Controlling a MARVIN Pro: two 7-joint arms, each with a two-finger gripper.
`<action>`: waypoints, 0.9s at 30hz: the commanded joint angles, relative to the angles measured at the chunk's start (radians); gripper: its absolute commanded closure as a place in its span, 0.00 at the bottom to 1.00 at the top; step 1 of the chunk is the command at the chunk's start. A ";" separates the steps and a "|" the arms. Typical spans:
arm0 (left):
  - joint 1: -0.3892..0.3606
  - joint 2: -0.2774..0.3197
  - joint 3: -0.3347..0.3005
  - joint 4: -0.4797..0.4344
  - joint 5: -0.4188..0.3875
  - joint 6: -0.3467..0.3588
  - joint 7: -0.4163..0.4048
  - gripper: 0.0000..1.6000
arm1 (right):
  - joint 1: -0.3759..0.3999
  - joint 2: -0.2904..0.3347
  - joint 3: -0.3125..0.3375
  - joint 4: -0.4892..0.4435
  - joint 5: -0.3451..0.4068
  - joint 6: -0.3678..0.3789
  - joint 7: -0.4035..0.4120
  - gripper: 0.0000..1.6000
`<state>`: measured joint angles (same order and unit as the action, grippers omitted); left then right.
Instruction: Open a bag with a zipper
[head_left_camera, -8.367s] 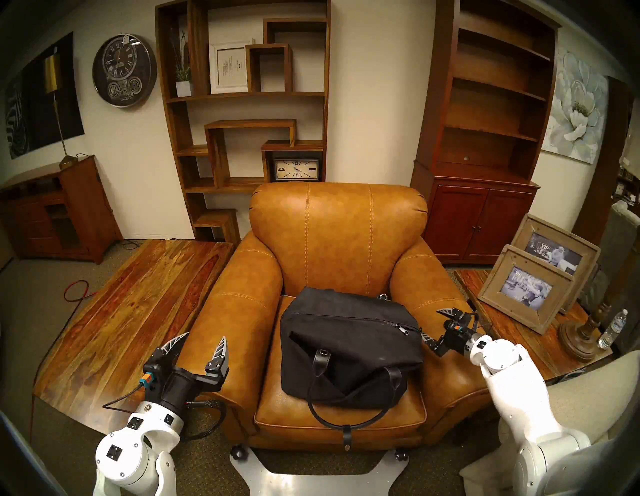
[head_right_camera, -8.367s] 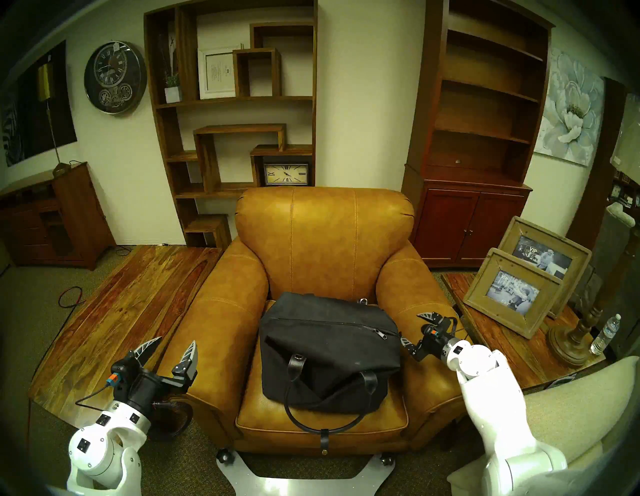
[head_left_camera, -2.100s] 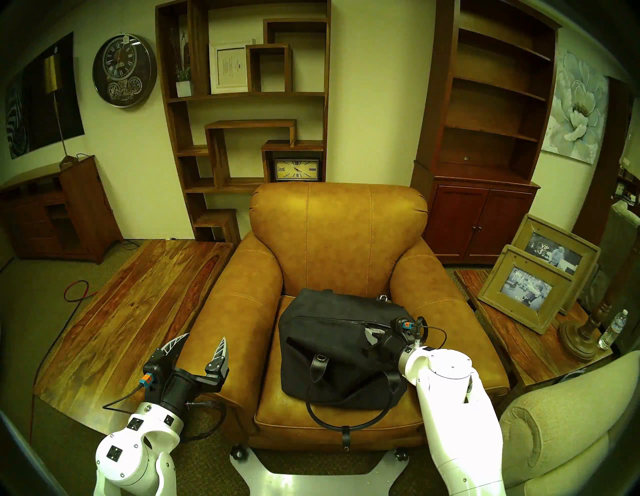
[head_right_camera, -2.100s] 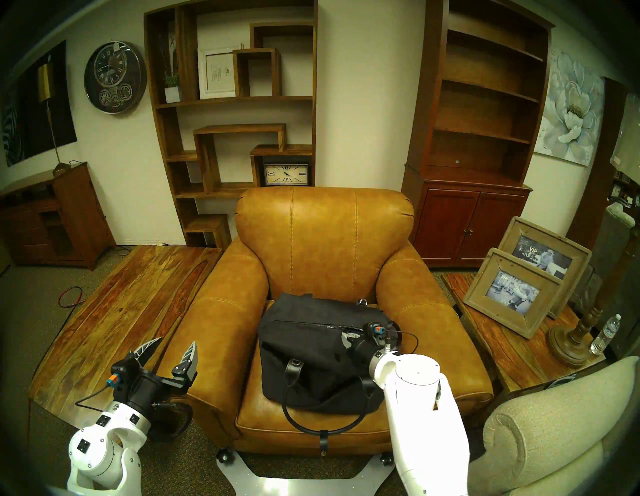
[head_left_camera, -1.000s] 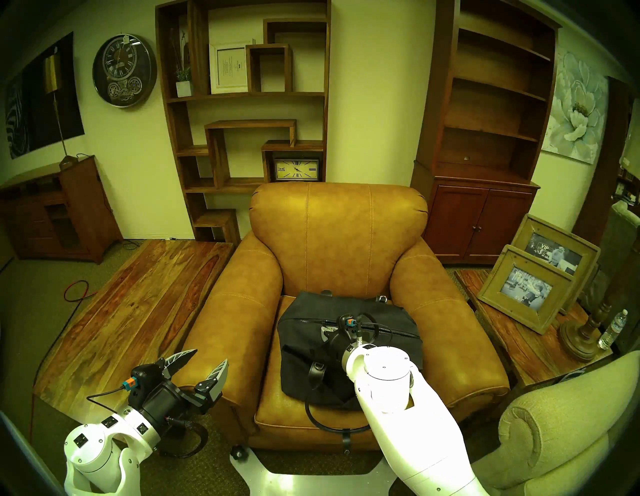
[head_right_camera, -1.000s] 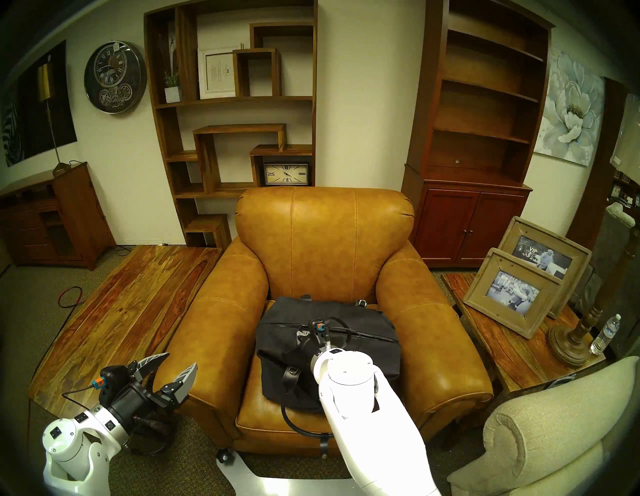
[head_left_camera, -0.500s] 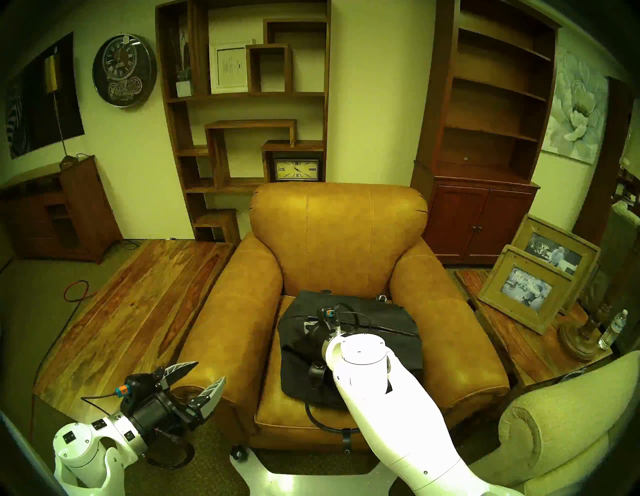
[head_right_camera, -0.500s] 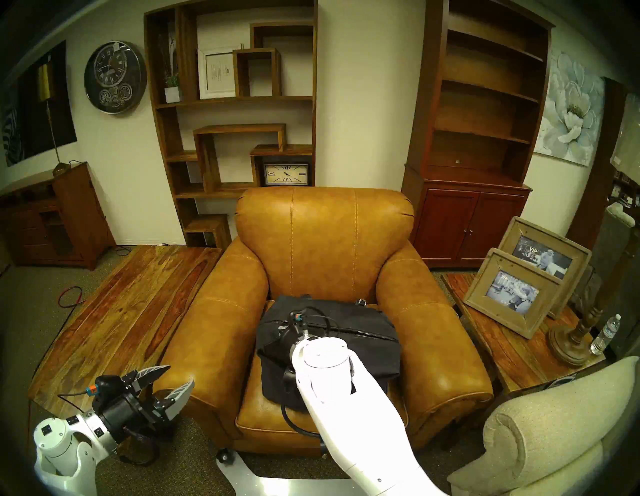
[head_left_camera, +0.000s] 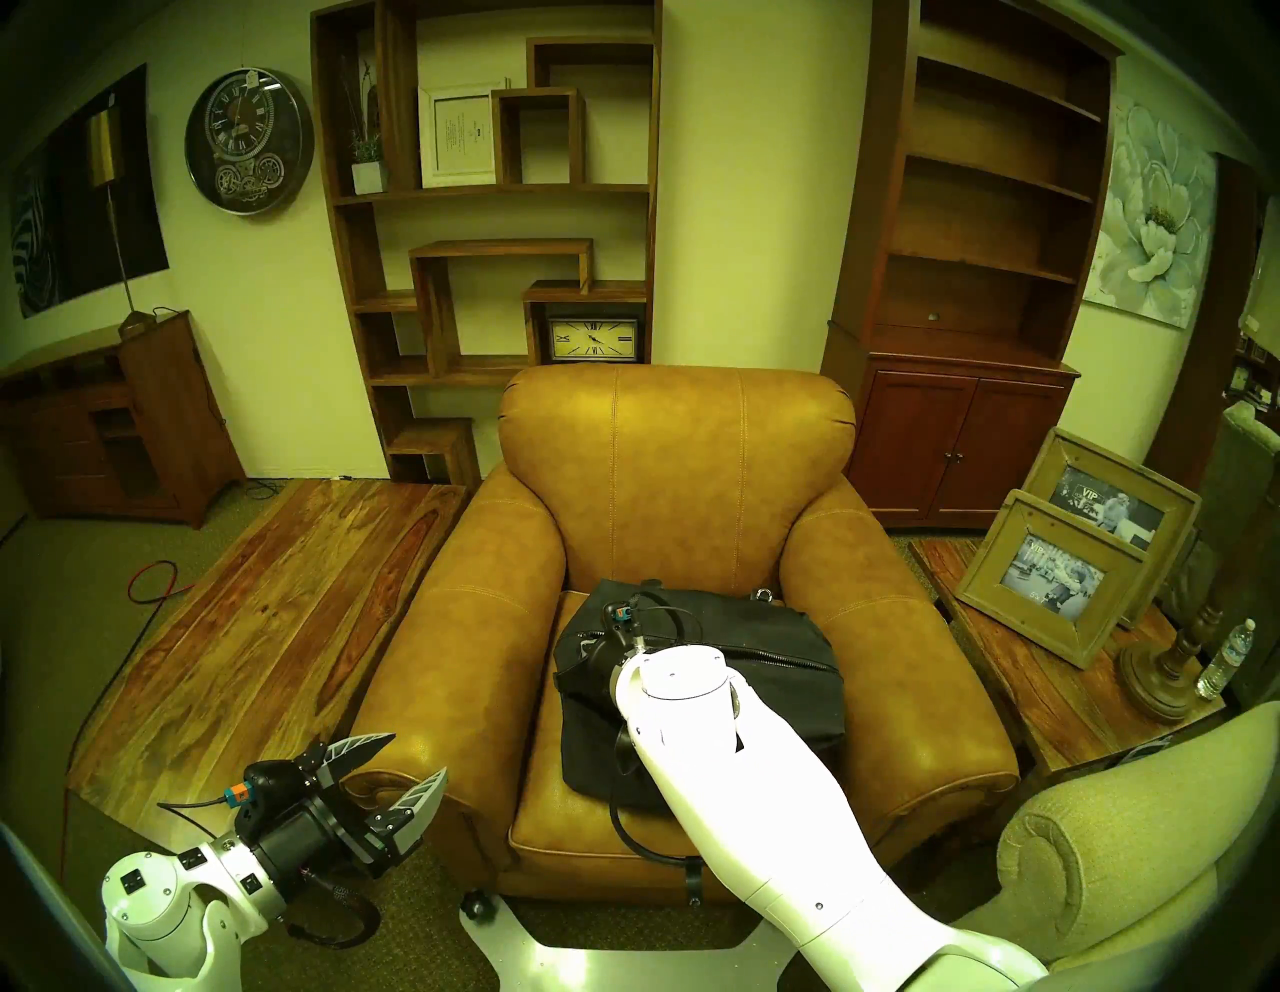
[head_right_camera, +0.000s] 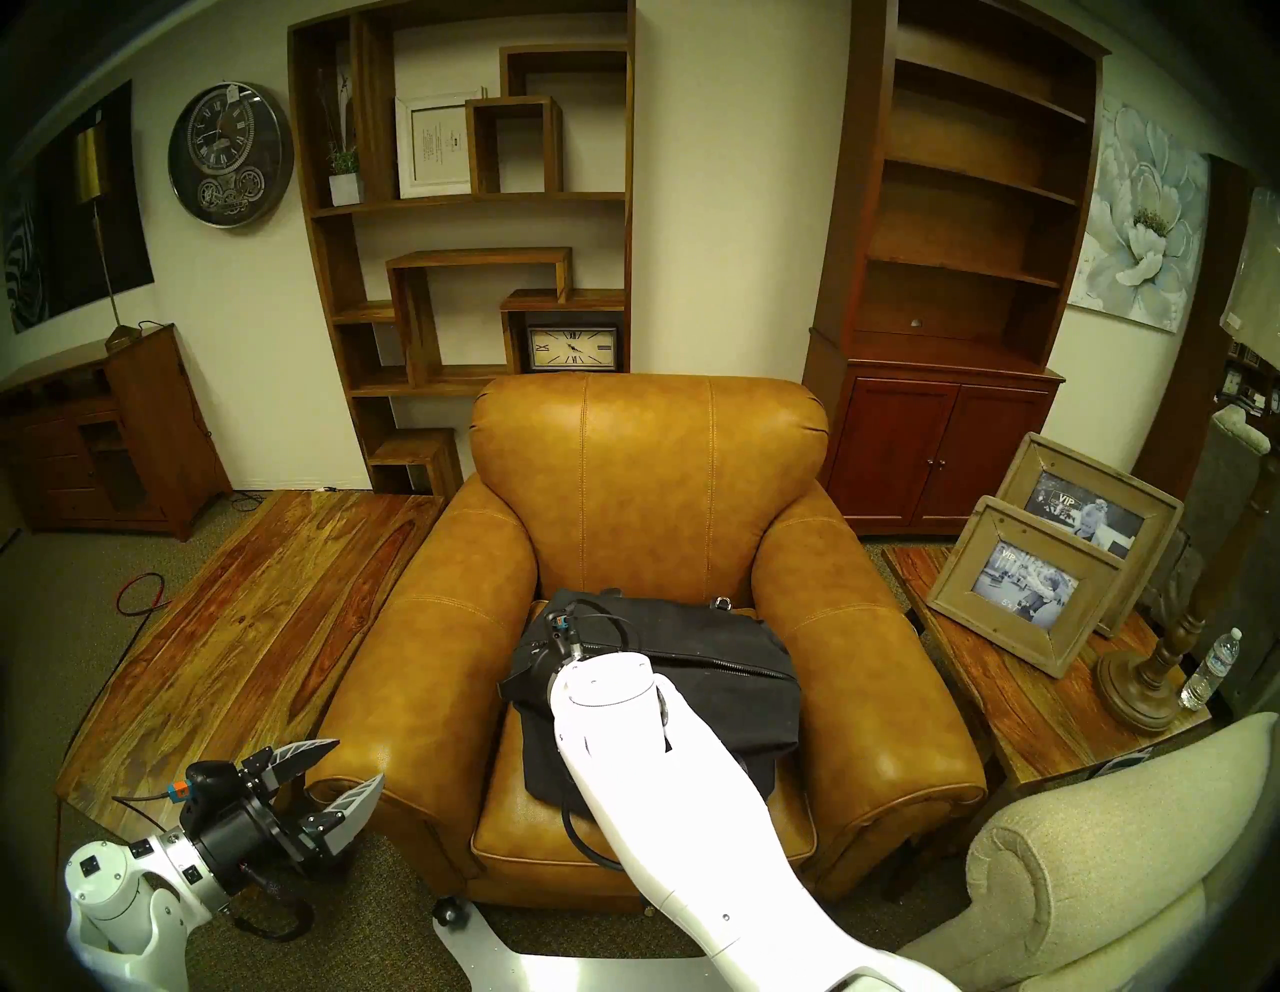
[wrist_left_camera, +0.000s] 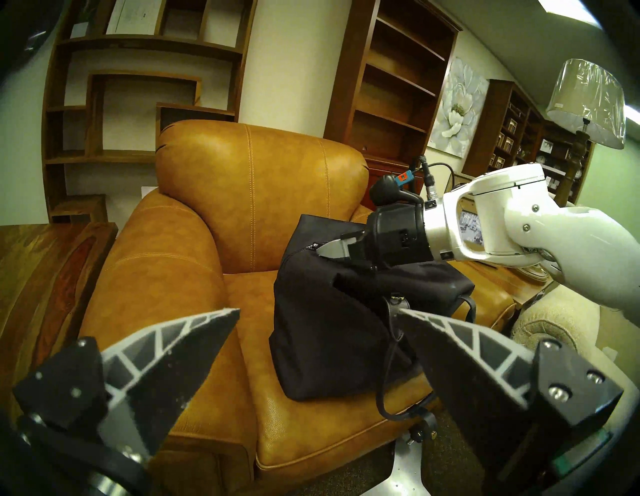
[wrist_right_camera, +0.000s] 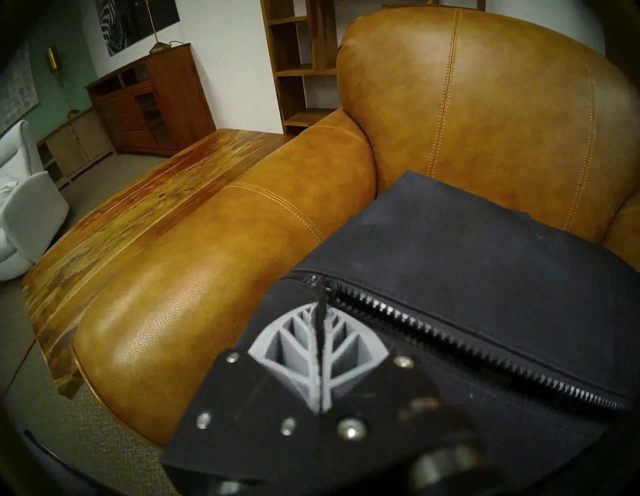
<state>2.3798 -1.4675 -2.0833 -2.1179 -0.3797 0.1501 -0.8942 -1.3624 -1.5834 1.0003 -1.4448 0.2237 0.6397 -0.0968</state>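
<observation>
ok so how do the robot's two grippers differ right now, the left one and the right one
The left gripper is open, its grey ribbed fingers spread; the right gripper is shut on the black zipper pull.
The left gripper holds nothing and hangs off the front of the tan leather armchair; the right gripper is on top of the black canvas bag, near its far-left end.
Both have the same grey ribbed fingers on black mounts.

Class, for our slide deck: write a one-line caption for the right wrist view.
Right gripper, jaws shut on the zipper pull, near the end of the black bag on a tan leather armchair.
</observation>
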 joint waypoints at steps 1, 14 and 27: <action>-0.002 -0.002 -0.002 -0.007 -0.007 -0.013 -0.009 0.00 | 0.118 -0.081 -0.050 0.025 0.012 0.036 0.006 1.00; -0.003 -0.003 -0.003 -0.004 -0.006 -0.019 -0.016 0.00 | 0.236 -0.149 -0.113 0.121 -0.014 0.184 0.016 1.00; -0.005 -0.004 -0.004 -0.001 -0.006 -0.022 -0.020 0.00 | 0.356 -0.217 -0.176 0.280 -0.033 0.278 0.047 1.00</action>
<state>2.3787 -1.4674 -2.0868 -2.1100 -0.3794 0.1328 -0.9135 -1.1075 -1.6995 0.8673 -1.1970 0.1905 0.9012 -0.0874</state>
